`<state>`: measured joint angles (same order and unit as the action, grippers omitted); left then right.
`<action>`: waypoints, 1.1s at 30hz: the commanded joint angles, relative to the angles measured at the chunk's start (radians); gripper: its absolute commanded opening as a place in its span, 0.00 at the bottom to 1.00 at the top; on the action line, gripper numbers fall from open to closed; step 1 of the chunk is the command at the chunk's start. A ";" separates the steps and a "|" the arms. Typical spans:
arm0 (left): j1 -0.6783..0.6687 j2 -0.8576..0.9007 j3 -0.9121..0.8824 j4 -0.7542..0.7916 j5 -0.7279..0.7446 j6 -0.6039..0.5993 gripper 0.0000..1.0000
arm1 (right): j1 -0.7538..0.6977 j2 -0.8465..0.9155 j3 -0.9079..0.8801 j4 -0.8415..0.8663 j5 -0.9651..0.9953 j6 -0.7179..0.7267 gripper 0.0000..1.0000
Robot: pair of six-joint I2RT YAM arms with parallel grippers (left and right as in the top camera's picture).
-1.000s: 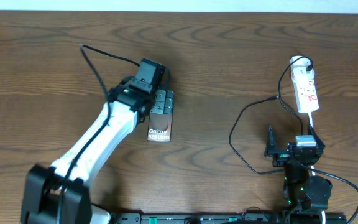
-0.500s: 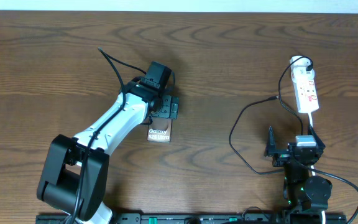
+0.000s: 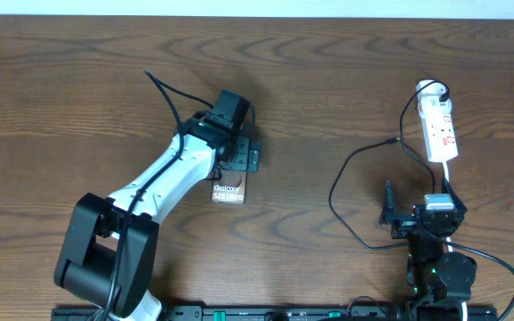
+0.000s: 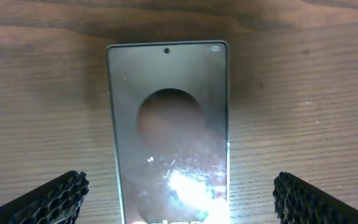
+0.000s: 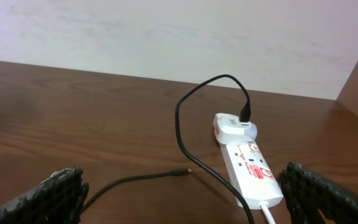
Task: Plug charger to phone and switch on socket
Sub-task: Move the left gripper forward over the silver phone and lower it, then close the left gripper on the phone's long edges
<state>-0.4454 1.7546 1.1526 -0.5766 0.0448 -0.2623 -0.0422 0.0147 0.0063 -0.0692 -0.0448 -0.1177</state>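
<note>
The phone [image 4: 166, 124] lies flat on the table, and its "Galaxy" end shows in the overhead view [image 3: 228, 192]. My left gripper [image 4: 179, 202] is open just above it, one finger on each side and clear of its edges; overhead it covers the phone's far end [image 3: 239, 156]. The socket [image 5: 250, 168] lies at the far right [image 3: 441, 132]. The charger's black plug head [image 5: 246, 114] sits in a white adapter at the socket's far end. Its cable [image 3: 335, 192] loops across the table, and the connector tip [image 5: 187, 171] lies loose on the wood. My right gripper [image 5: 185, 202] is open and empty near the front edge [image 3: 388, 212].
A white cord [image 5: 267, 211] runs from the socket's near end toward my right arm. The black cable's loop lies between the phone and the socket. A pale wall stands behind the table's far edge.
My left arm has swung right and settled lower over the phone's far end. The phone, cable, socket and right arm have not moved.
</note>
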 commanded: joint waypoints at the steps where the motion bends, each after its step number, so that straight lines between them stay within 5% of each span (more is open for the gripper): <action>1: -0.012 0.031 0.018 -0.002 -0.010 -0.006 0.98 | 0.003 -0.008 -0.001 -0.005 0.005 -0.011 0.99; 33: -0.012 0.116 0.009 0.070 -0.090 -0.015 0.98 | 0.003 -0.008 -0.001 -0.005 0.005 -0.011 0.99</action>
<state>-0.4564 1.8183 1.1526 -0.5064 -0.0257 -0.2657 -0.0422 0.0147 0.0063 -0.0692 -0.0448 -0.1177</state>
